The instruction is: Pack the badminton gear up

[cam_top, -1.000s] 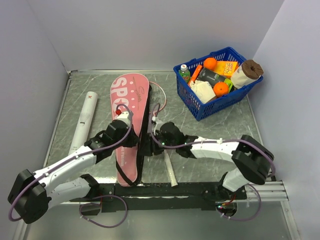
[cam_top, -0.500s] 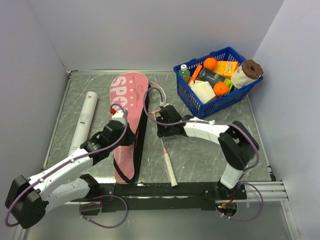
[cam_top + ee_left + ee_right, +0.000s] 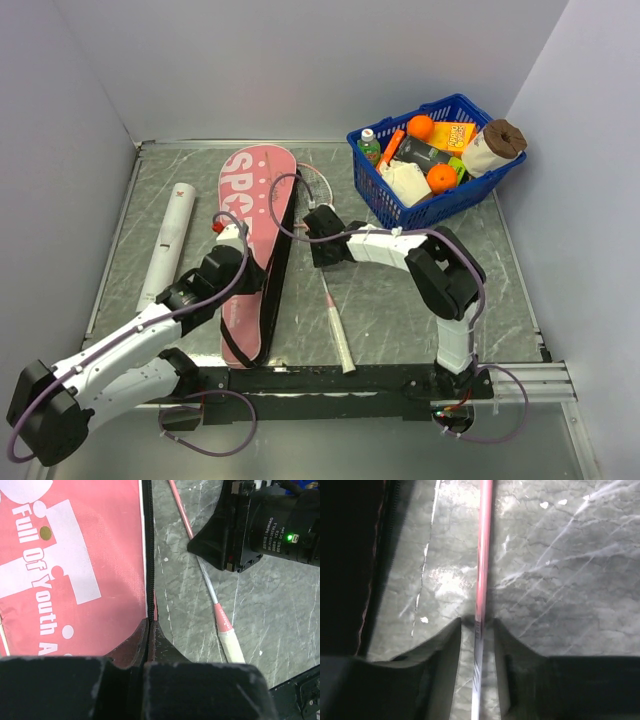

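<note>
The pink "SPORT" bag [image 3: 250, 215] lies lengthwise at the table's middle left, its black strap [image 3: 268, 300] along its right side. My left gripper [image 3: 256, 272] is shut on the bag's black zipper edge [image 3: 148, 580]. One pink racket lies right of the bag, with its shaft [image 3: 484, 555] on the table and its white handle [image 3: 340, 340] toward me. My right gripper [image 3: 322, 238] is nearly shut and closing on the shaft, with a finger on each side of it. The long white tube [image 3: 168, 240] lies at the left. No shuttlecock or second racket handle shows.
A blue basket [image 3: 400, 222] of groceries stands at the back right. Grey walls close in the table on the left, back and right. The right gripper's black body [image 3: 240, 530] sits close to the right of the bag's edge.
My right gripper has left the bag's edge and moved toward the back over the racket shaft. The bag has shifted slightly left and lies flatter; the left gripper keeps its hold.
</note>
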`<state>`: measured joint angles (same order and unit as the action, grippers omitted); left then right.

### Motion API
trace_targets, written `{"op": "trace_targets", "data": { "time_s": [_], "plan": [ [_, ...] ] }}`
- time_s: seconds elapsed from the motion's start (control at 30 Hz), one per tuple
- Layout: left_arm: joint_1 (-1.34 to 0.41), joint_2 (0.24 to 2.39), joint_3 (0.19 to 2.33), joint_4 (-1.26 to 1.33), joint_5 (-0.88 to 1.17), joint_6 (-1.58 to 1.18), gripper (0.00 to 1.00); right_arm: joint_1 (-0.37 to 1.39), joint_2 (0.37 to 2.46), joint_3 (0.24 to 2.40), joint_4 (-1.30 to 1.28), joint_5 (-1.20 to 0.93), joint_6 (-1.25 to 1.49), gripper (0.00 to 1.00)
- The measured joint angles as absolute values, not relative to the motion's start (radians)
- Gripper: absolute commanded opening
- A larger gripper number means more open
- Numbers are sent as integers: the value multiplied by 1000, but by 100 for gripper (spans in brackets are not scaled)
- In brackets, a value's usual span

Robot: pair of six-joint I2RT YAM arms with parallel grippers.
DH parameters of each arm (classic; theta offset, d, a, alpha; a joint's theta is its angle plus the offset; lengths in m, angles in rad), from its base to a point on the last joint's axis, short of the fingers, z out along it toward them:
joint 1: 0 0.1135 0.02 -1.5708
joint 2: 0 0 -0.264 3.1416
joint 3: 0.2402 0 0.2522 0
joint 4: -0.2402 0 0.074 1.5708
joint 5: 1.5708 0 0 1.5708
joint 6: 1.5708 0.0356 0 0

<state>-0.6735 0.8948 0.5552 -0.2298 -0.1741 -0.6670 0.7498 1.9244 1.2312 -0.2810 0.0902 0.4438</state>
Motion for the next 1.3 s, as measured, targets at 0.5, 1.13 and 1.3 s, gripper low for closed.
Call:
{"op": "trace_targets", "data": {
  "time_s": [0.5, 1.13, 1.3],
  "plan": [
    [-637, 947, 554, -197, -173, -667, 1, 748, 1847, 1161, -345, 106, 456, 0],
    [-623, 997, 595, -178, -162, -661, 1, 993, 1216, 819, -682, 183, 625, 0],
    [-623, 999, 617, -181, -162, -652, 1, 1040, 1070, 777, -760, 229, 696, 0]
  ]
}}
